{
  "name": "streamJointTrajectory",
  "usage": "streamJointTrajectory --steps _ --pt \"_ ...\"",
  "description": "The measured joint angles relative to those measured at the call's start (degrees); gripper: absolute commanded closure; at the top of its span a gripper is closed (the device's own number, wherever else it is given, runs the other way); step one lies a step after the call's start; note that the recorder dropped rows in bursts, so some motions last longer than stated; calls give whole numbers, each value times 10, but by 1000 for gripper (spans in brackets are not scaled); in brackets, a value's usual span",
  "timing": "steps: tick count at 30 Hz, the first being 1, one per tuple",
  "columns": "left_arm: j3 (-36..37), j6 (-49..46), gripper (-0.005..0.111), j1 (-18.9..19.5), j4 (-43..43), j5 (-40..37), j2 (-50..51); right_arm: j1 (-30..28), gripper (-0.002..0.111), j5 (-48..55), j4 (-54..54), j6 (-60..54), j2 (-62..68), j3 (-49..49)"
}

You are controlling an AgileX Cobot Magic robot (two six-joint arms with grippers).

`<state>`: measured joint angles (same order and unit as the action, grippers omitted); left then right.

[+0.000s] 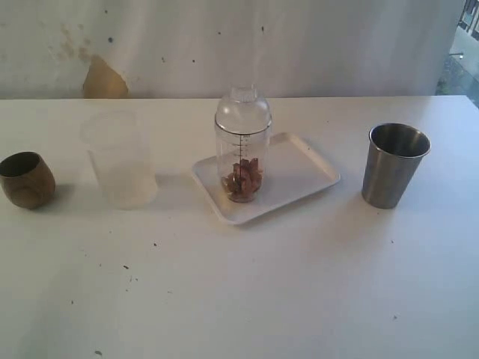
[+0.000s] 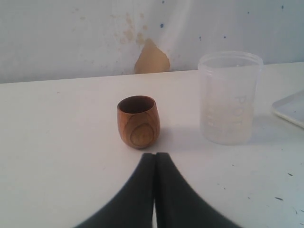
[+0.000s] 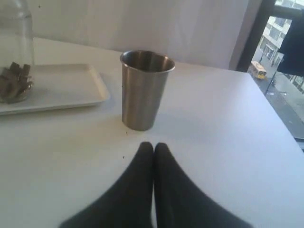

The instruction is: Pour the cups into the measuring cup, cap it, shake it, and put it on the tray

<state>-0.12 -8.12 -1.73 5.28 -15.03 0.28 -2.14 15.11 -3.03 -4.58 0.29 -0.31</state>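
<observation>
Over white table point(image 1: 239, 299), left end effector point(image 2: 155, 155) faces wooden cup point(image 2: 138, 122), right end effector point(image 3: 153, 145) faces tumbler point(image 3: 145, 90), both closed, empty.

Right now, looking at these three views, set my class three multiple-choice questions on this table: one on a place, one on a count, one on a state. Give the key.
1. Where does the capped measuring cup stand?
A) on the white tray
B) on the bare tabletop
C) inside another cup

2. How many cups stand off the tray?
A) one
B) two
C) three

3. The left pincer and right pincer are:
A) wide open
B) shut and empty
C) shut on a cup

Key:
1 A, its base rests inside the tray's rim.
2 C, the wooden cup, frosted plastic cup and steel tumbler all stand on the table.
3 B, each wrist view shows the tips pressed together with nothing between them.
</observation>
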Motion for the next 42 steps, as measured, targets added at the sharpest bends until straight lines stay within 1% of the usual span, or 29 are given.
streamJointTrajectory --steps 12,42 --pt "0 0 106 0 0 0 0 0 108 37 0 20 0 0" --pt "0 0 106 0 0 0 0 0 108 41 0 21 0 0"
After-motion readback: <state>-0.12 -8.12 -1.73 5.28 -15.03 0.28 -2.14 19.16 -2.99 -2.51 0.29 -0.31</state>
